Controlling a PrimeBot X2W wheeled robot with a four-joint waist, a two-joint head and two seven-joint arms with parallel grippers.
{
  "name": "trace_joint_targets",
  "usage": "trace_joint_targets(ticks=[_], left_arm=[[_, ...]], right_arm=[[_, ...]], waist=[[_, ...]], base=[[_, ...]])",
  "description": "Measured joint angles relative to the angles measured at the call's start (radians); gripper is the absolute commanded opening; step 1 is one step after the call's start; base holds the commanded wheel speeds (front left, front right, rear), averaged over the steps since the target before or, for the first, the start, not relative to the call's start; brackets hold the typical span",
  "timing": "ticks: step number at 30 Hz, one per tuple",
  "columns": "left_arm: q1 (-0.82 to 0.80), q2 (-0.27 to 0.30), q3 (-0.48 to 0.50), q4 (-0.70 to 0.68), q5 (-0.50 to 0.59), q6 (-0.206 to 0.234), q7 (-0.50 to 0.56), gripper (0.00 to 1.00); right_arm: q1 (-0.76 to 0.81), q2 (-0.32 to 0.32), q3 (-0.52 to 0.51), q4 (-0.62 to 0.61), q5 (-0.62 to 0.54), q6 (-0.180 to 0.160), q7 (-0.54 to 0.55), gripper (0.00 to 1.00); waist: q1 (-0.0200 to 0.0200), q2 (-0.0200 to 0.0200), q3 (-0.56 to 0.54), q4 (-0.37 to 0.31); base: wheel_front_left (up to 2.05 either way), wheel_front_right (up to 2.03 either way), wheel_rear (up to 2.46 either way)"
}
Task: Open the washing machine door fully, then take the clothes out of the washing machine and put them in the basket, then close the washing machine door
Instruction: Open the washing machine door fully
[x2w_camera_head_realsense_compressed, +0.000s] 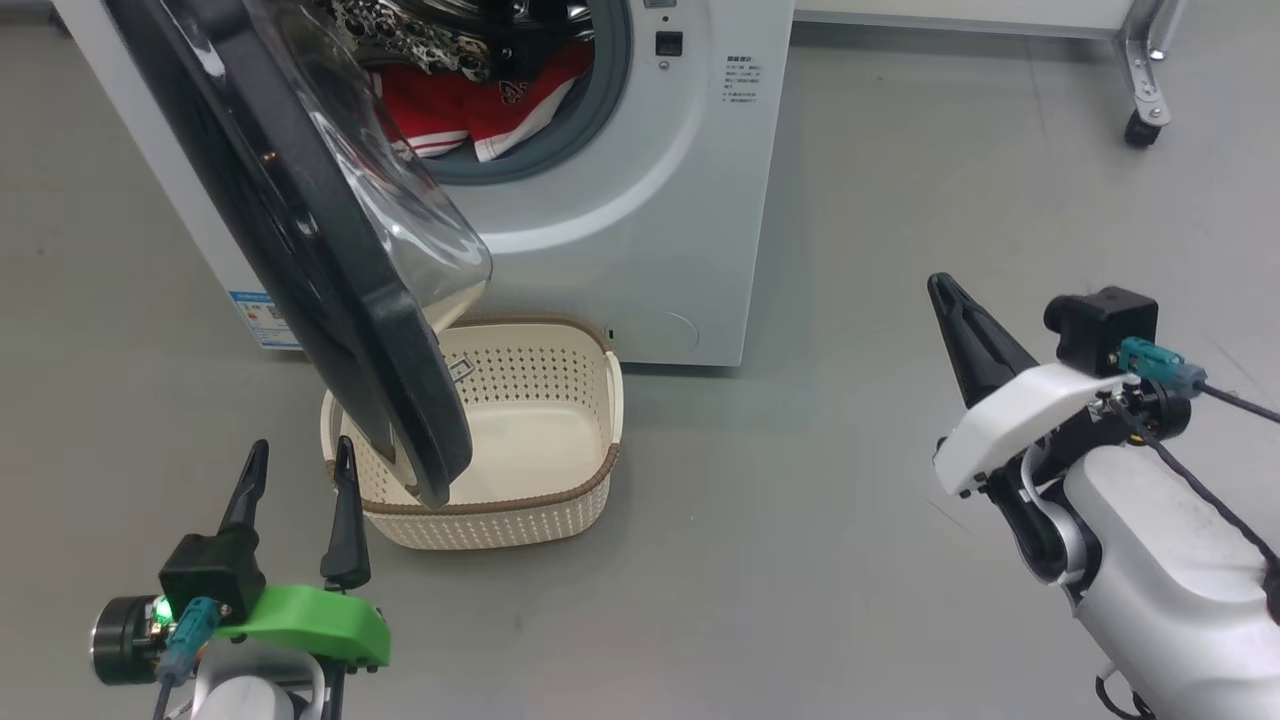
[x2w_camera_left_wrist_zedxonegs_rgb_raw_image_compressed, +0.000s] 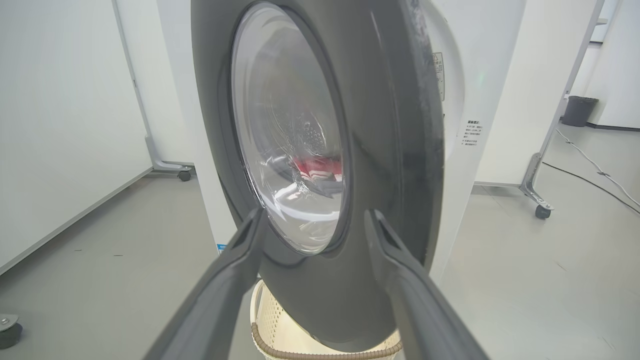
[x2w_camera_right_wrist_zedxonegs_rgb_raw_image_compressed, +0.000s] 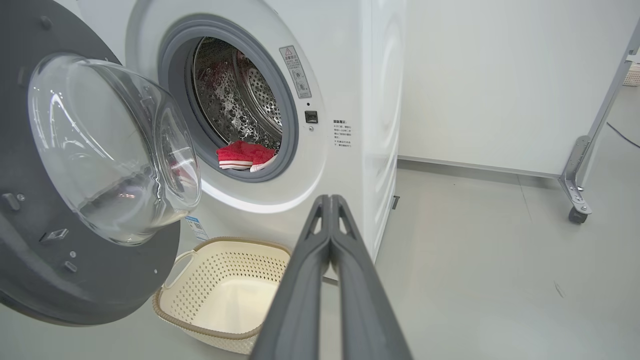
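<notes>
The large round, glossy black-rimmed, glass-bowled washing machine door hangs half-swung over the small cream perforated plastic basket; opening it fully looks the step in hand; the left tool, spread and empty near its outer face, should pull it wider; the right tool is clenched on nothing; red-and-white clothes lie in the big white washing machine; how many, the door hides.
</notes>
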Motion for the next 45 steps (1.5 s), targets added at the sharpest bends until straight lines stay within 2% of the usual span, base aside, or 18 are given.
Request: trace_joint_targets(ticks=[4,9,10,11,16,24,31,45], left_arm=[[0.015,-0.001,0.009,-0.007,0.0,0.0,0.0,1.0],[0.032,-0.001,0.02,-0.008,0.002,-0.002,0.0,1.0],[0.034,-0.001,0.02,-0.008,0.002,-0.006,0.0,1.0],[0.036,-0.001,0.023,-0.011,0.002,-0.007,0.0,1.0],[0.044,-0.002,0.034,-0.021,0.002,-0.009,0.0,1.0],[0.044,-0.008,0.041,-0.029,0.002,-0.018,0.0,1.0],[0.046,-0.013,0.041,-0.029,0.005,-0.027,0.0,1.0],[0.048,-0.022,0.046,-0.016,0.02,-0.036,0.0,1.0]], right_arm=[[0.063,-0.011,-0.018,-0.003,-0.022,-0.041,-0.078,0.0],[0.139,-0.001,-0.062,-0.02,-0.024,-0.075,-0.083,0.0],[0.155,0.0,-0.071,-0.021,-0.025,-0.077,-0.083,0.38],[0.169,0.0,-0.076,-0.023,-0.03,-0.082,-0.083,1.0],[0.204,0.003,-0.082,-0.046,-0.09,-0.089,-0.083,1.0],[0.265,0.031,-0.226,-0.147,-0.14,-0.094,-0.081,1.0],[0.33,0.056,-0.258,-0.19,-0.213,-0.094,-0.081,1.0],[0.399,0.091,-0.312,-0.245,-0.288,-0.101,-0.081,1.0]], waist=[[0.0,0.0,-0.018,-0.026],[0.0,0.0,-0.033,-0.05],[0.0,0.0,-0.034,-0.053],[0.0,0.0,-0.035,-0.056],[0.0,0.0,-0.032,-0.07],[0.0,0.0,-0.02,-0.073],[0.0,0.0,-0.019,-0.079],[0.0,0.0,-0.013,-0.08]], base=[[0.0,0.0,0.0],[0.0,0.0,0.0],[0.0,0.0,0.0],[0.0,0.0,0.0],[0.0,0.0,0.0],[0.0,0.0,0.0],[0.0,0.0,0.0],[0.0,0.0,0.0]])
